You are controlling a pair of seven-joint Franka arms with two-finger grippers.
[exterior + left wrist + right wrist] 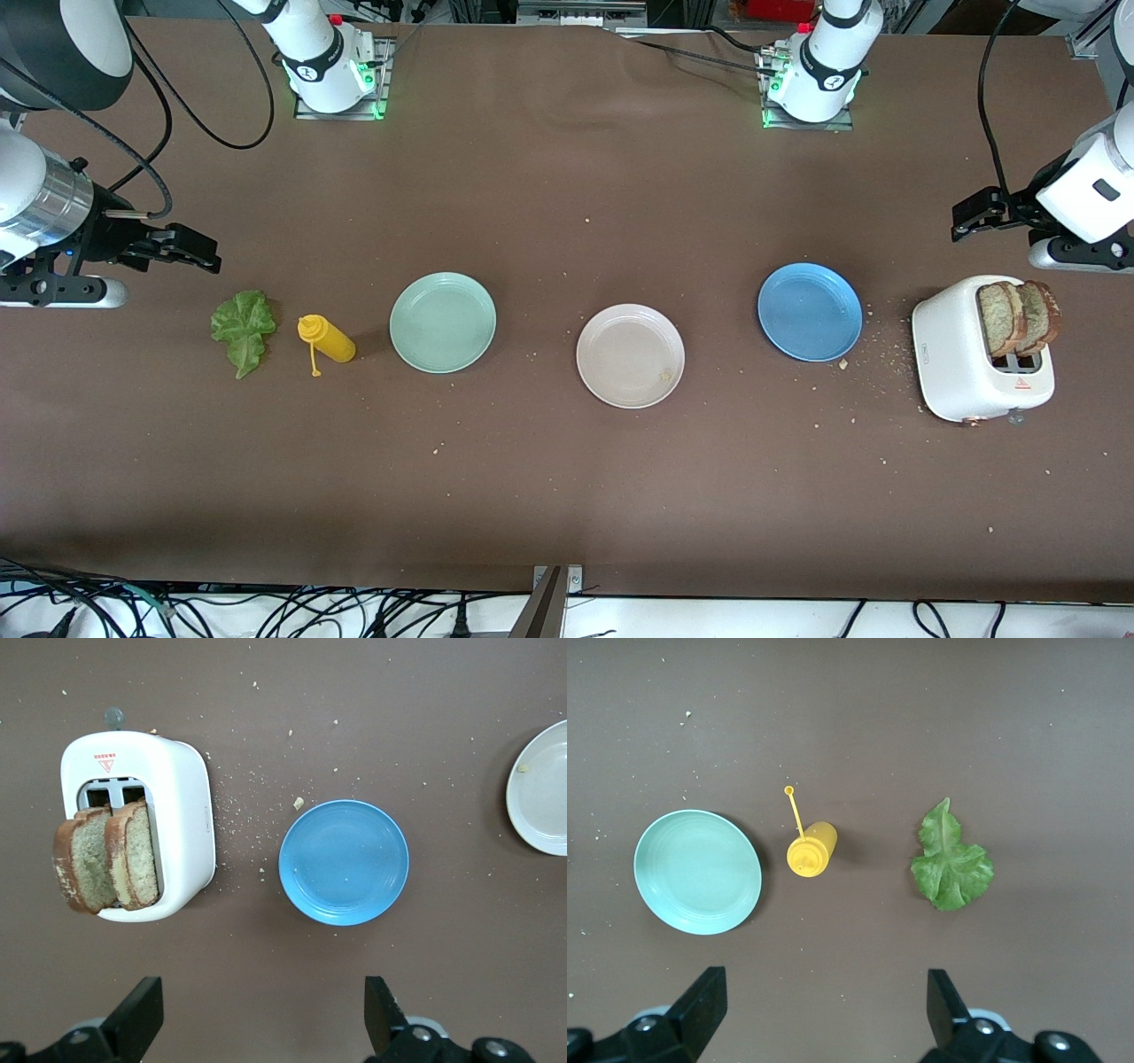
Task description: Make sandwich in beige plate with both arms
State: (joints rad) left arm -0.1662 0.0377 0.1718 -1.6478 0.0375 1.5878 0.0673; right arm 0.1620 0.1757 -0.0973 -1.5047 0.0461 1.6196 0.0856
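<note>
Nearest sits the empty beige plate [630,356] mid-table, bread [1019,317] in the toaster [979,372] at the left arm's end, lettuce [242,330] at the right's, each under its wide-open left gripper [261,1014] or right gripper [824,1010].

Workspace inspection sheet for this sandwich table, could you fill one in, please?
Surface: brown table, crumbs scattered, thickest beside the toaster.
Job's things: beige plate bare but for a crumb; two bread slices stand in the white toaster; lettuce leaf lies on the table.
Clutter: yellow squeeze bottle, mint-green plate, blue plate.
Grippers: left hand open above table by toaster; right hand open above table by lettuce.
Cables: black cables along the table's near edge.
Surroundings: white arms mounted at the table's far edge, equipment behind them.
</note>
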